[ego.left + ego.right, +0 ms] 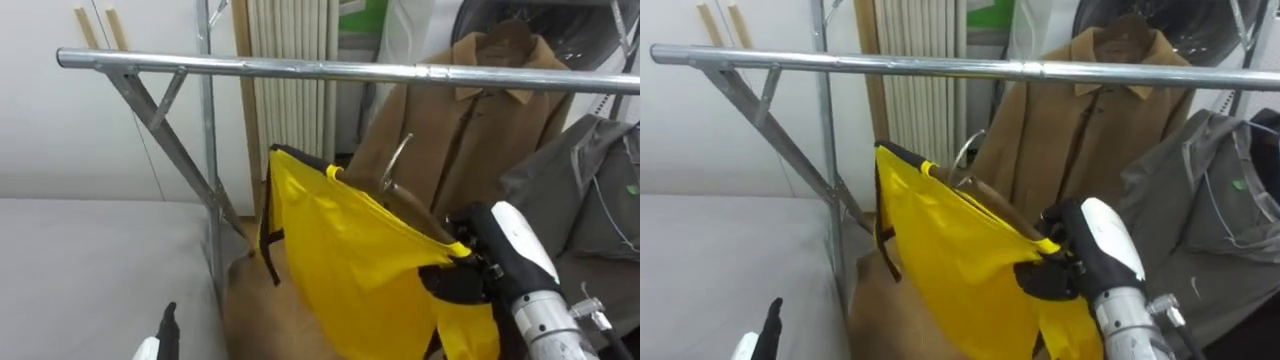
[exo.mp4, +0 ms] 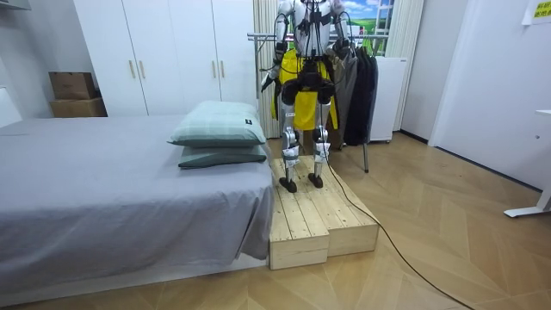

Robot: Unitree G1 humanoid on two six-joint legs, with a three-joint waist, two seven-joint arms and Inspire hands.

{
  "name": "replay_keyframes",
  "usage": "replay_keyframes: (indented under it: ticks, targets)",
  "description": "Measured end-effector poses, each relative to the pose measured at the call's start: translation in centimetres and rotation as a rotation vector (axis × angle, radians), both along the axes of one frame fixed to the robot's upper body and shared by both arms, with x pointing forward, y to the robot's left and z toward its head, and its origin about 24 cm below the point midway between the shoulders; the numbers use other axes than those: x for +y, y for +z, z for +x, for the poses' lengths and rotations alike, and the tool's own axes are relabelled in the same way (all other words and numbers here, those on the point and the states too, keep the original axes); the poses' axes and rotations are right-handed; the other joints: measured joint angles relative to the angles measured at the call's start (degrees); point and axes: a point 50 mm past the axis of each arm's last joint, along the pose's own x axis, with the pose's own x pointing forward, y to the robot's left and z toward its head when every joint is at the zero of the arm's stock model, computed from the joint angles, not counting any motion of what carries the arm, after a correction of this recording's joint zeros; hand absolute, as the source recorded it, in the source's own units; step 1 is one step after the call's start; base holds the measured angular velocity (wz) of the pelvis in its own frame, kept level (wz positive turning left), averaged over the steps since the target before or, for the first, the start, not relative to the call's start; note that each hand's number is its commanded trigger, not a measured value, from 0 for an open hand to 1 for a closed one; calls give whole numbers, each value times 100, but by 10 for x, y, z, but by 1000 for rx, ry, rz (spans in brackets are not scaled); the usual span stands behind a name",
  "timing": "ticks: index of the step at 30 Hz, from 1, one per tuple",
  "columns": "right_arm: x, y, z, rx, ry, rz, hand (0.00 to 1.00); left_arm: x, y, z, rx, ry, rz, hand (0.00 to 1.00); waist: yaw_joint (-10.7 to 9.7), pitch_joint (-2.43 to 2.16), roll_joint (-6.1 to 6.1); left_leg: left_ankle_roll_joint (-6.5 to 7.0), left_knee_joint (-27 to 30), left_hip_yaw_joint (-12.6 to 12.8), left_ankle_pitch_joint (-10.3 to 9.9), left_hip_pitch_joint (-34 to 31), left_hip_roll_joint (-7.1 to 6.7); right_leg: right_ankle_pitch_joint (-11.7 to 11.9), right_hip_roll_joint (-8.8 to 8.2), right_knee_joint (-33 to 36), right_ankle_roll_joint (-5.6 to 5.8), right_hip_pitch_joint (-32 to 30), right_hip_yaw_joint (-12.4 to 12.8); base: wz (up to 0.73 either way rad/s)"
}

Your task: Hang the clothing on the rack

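My R hand (image 1: 1055, 280) clamped on yellow garment (image 1: 940, 250) w/ hanger (image 1: 990, 203), below rail (image 1: 940, 66); brown coat (image 1: 1090, 110) behind. L hand (image 1: 167, 325) low, grip unclear.

The clothes rail (image 1: 330, 70) is bare metal tube, smooth with a bright sheen. The yellow garment (image 1: 340, 250) is thin, smooth cloth, slightly glossy. The hanger (image 1: 995, 200) is wood with a metal hook. The brown coat (image 1: 470, 120) and grey jacket (image 1: 590, 190) are matt cloth. The platform (image 2: 318, 220) is unpainted wooden planks.
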Motion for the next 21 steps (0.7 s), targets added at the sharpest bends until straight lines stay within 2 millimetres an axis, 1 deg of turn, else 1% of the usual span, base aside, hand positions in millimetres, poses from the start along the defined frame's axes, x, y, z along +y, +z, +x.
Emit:
replay_keyframes:
  ticks: [4, 5, 7, 9, 10, 14, 15, 19, 21]
  targets:
    - [3, 23, 11, -92, 9, -17, 100, 0, -4, -7, 24, -15, 3, 0, 84, 1, -11, -2, -1, -69, 1, 34, 6, 0, -4, -4, 0, 93, -90, 8]
    - [4, 25, 12, -102, 12, -17, 100, 0, -5, -9, 29, -16, 3, 0, 89, 2, -16, -2, -1, -83, 1, 38, 7, 0, -7, -4, 0, 102, -122, 13]
    - [5, 34, 15, -145, 17, -16, 100, 1, -7, -10, 39, -16, 2, 0, 140, 27, -60, -12, -2, -153, 7, 38, 8, 0, -17, -49, 0, 146, -228, 15]
    - [6, 39, 17, -170, 23, -17, 100, 1, -7, -11, 42, -15, 1, 0, 164, 45, -96, -21, -2, -207, 13, 21, 4, -1, -31, -97, -3, 167, -301, 16]
    - [6, 41, 17, -180, 28, -15, 100, 1, -7, -11, 41, -15, 1, 0, 238, 46, -109, -23, -1, -223, 15, 14, 2, -5, -35, -106, -9, 151, -320, 11]
    - [4, 43, 18, -186, 36, 1, 100, 1, -7, -11, 40, -17, 3, 0, 355, 44, -136, -24, -1, -327, 17, -5, -17, -5, -49, -182, -10, 191, -395, 12]
    - [3, 45, 18, -190, 37, -2, 100, 1, -7, -11, 40, -18, 6, 0, 415, 45, -137, -24, -1, -334, 17, -9, -21, -5, -54, -185, -10, 193, -406, 6]
    - [3, 54, 30, -206, 39, -10, 100, 3, -7, -11, 42, -19, 11, 0, 447, 49, -158, -24, -5, -344, 17, -9, -27, -5, -67, -188, -9, 201, -469, 1]
    - [3, 53, 33, -195, 41, -5, 100, 2, -7, -11, 44, -21, 8, 0, 481, 49, -174, -24, -9, -343, 16, 6, -27, -5, -66, -181, -9, 213, -474, -2]
